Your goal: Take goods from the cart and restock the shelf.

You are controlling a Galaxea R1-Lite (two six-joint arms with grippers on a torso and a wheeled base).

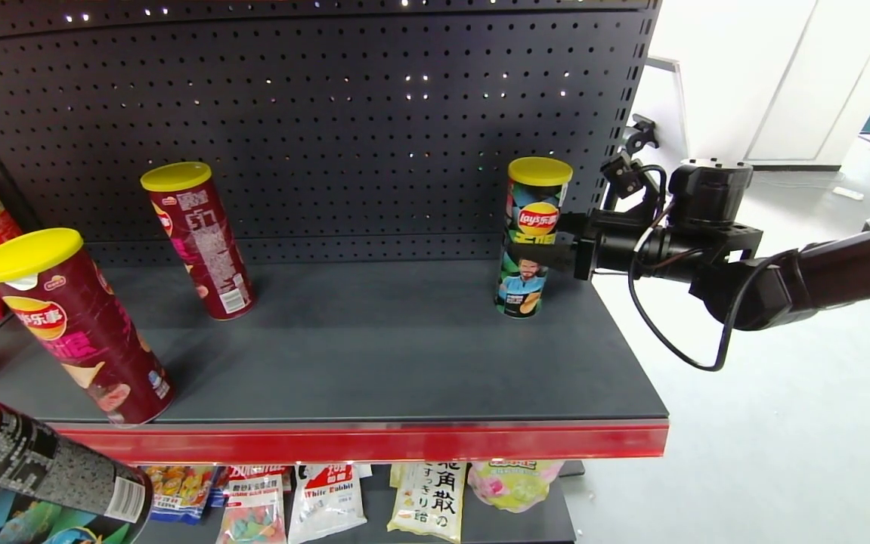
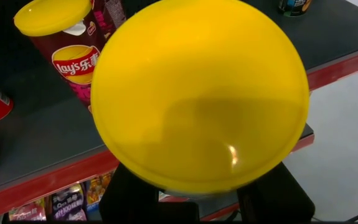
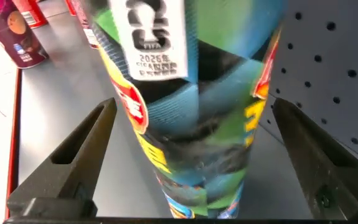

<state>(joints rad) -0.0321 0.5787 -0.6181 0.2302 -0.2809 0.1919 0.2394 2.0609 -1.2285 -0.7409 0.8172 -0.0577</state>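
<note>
**Green-and-blue chip tube with yellow lid (image 1: 537, 215), on shelf**

It stands upright near the right end of the dark grey shelf board (image 1: 374, 355), with the right gripper (image 1: 531, 255) open around its middle. The left gripper (image 2: 203, 202) grips a black yellow-lidded tube (image 2: 200, 93) before the board's left end.

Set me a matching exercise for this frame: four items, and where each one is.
Things:
1 green can
2 black can
3 snack bags
4 rear maroon can

Places:
A below the shelf
B held in the left gripper
C standing near the shelf's back panel
D shelf's right end, at the right gripper

Pairs: 1-D, 2-B, 3-A, 4-C
</note>
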